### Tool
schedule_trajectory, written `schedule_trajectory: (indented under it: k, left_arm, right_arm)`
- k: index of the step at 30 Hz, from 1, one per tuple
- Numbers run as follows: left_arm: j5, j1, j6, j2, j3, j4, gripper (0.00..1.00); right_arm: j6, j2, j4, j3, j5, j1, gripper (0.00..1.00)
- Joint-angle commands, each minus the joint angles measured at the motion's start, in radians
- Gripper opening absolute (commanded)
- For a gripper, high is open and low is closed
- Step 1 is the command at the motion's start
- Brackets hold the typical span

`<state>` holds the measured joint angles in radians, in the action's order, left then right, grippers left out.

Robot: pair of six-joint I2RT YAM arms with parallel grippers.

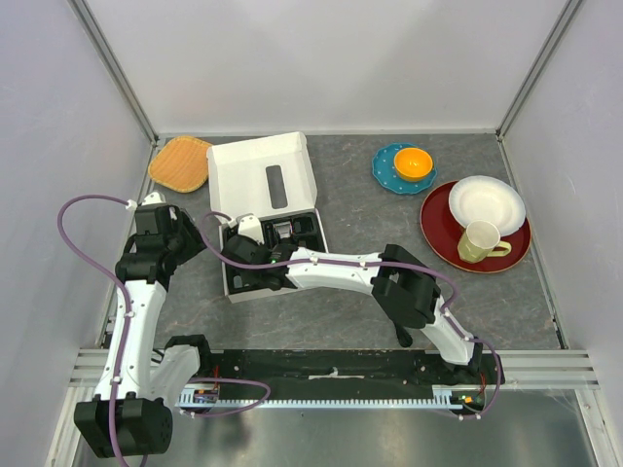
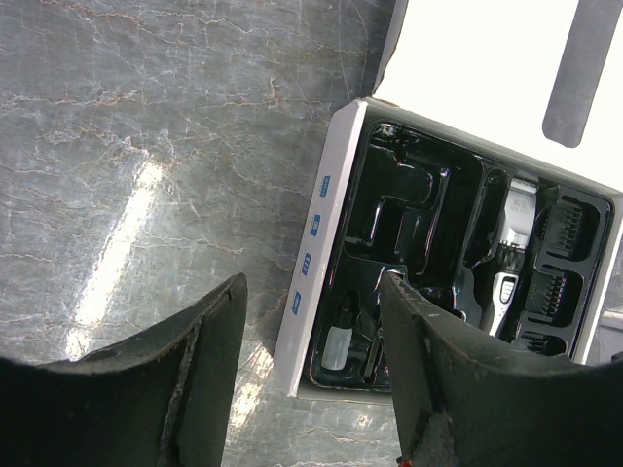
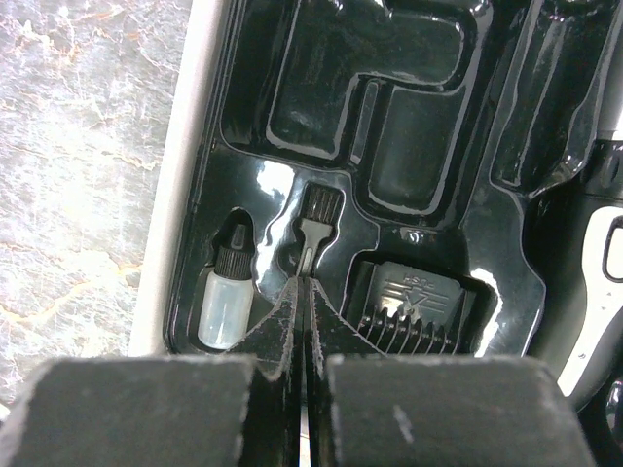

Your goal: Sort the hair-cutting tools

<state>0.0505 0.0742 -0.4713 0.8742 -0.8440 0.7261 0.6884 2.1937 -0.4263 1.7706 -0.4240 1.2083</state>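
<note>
The white box (image 1: 255,167) lies open at the table's middle left, with its black moulded tray (image 3: 409,58) inside. My right gripper (image 3: 303,292) is low over the tray's near-left corner (image 1: 255,261). Its fingers are shut on the handle of the thin black brush (image 3: 313,219), which lies in its slot. A black comb guard (image 3: 414,297) sits in the slot to the right. The black-and-silver clipper (image 2: 511,243) lies in the tray beside three comb guards (image 2: 565,229). My left gripper (image 2: 311,292) is open and empty, left of the box (image 1: 190,233).
A small clear oil bottle (image 3: 224,297) stands in the slot left of the brush. An orange mat (image 1: 181,162) lies at the back left. A teal plate with an orange bowl (image 1: 413,163), and a red plate (image 1: 438,233) with a white bowl and cup, are at the right.
</note>
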Motion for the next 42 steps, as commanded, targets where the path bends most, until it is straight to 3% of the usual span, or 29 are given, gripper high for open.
schedule_trajectory:
  k: [1,13,18,21,25,30,35,37,38,40,42]
  left_arm:
    - [-0.003,0.001,0.013,-0.004,-0.001,-0.019,0.63]
    - [-0.005,-0.001,0.013,-0.001,-0.001,-0.021,0.63]
    - [-0.005,-0.001,0.013,-0.003,-0.001,-0.019,0.63]
    - [-0.003,-0.001,0.013,-0.004,-0.003,-0.021,0.64]
    - [-0.003,-0.001,0.013,-0.007,-0.001,-0.022,0.66]
    - [-0.004,-0.001,0.014,-0.014,-0.001,-0.022,0.68]
    - [-0.038,-0.001,0.048,-0.023,-0.001,-0.031,0.72]
    - [-0.046,0.001,0.059,-0.027,0.000,-0.036,0.73]
    - [-0.081,-0.001,0.063,-0.027,0.002,-0.042,0.77]
    - [-0.113,0.001,0.066,-0.032,0.010,-0.053,0.84]
    - [-0.155,-0.001,0.069,-0.035,0.020,-0.063,1.00]
  right_arm:
    - [0.013,0.018,0.015,-0.022,0.010,-0.006,0.00]
    - [0.011,0.046,0.041,-0.043,0.063,-0.023,0.00]
    - [-0.024,-0.028,0.047,-0.036,0.031,-0.030,0.00]
    - [-0.058,-0.109,0.060,-0.025,0.013,-0.038,0.11]
    - [-0.084,-0.186,0.066,-0.013,0.017,-0.053,0.35]
    - [-0.093,-0.281,0.064,-0.054,0.044,-0.093,0.48]
    - [-0.115,-0.478,0.063,-0.285,0.009,-0.174,0.61]
    - [-0.127,-0.594,0.060,-0.426,-0.019,-0.200,0.72]
    - [-0.131,-0.636,0.060,-0.472,-0.034,-0.222,0.76]
    - [-0.145,-0.749,0.051,-0.600,-0.094,-0.234,0.96]
    - [-0.144,-0.817,0.019,-0.695,-0.133,-0.250,0.98]
